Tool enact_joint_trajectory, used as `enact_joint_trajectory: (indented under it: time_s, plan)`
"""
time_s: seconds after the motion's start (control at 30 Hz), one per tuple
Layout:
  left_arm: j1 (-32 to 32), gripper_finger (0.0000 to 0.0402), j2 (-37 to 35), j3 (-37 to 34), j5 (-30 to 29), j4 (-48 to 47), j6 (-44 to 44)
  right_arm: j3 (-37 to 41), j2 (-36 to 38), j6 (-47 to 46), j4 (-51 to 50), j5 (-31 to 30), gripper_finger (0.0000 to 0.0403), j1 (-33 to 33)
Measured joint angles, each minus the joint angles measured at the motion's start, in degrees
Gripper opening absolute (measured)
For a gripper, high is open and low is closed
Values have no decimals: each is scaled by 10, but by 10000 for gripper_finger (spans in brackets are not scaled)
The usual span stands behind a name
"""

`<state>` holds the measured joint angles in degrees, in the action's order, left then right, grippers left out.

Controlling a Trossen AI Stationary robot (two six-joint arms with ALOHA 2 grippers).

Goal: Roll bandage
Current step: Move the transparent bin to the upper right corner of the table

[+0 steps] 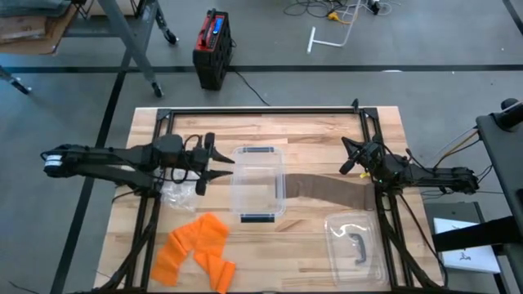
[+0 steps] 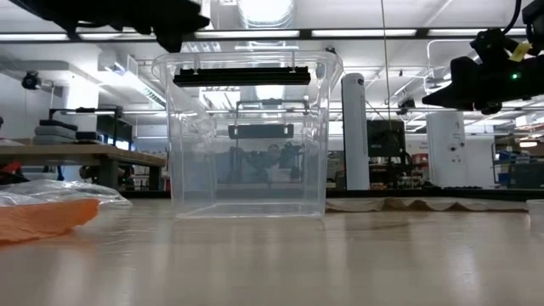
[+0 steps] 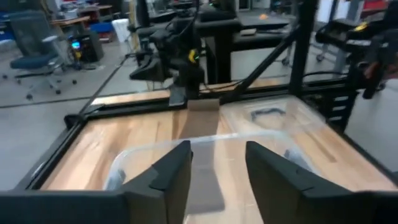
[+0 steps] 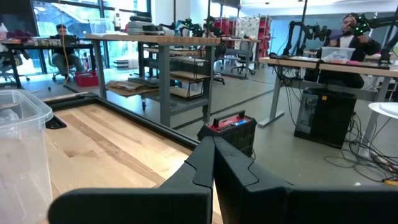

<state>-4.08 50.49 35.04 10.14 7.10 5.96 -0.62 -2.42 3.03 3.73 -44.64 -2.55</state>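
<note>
High view — bandage point(image 1: 327, 189) beside right end effector point(image 1: 350, 160)

The clear bin point(image 1: 258, 183) sits dead center, blocking the straight path between the arms. Orange cloth point(image 1: 196, 249) and a plastic bag point(image 1: 177, 193) crowd the front left, a lid point(image 1: 356, 245) front right. The back strip of table point(image 1: 270, 131) is open.

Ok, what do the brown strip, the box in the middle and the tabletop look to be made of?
Brown strip: looks like soft matte cloth, probably the bandage; it lies flat and limp. Box: clear glossy plastic, since the table shows through its walls, with dark latches. Tabletop: pale wood planks with visible grain and a smooth sheen.
</note>
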Motion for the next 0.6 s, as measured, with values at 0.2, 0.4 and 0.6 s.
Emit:
enact_joint_trajectory:
  time_s: [0.2, 0.4, 0.6]
  plan:
    - [0, 170, 7, 8, 29, -31, 21, 0, 0, 0, 0, 0, 0, 0]
    - [0, 196, 4, 46, 22, -114, 87, 0, 0, 0, 0, 0, 0, 0]
    - [6, 213, 4, 74, 11, -177, 125, 0, 0, 0, 0, 0, 0, 0]
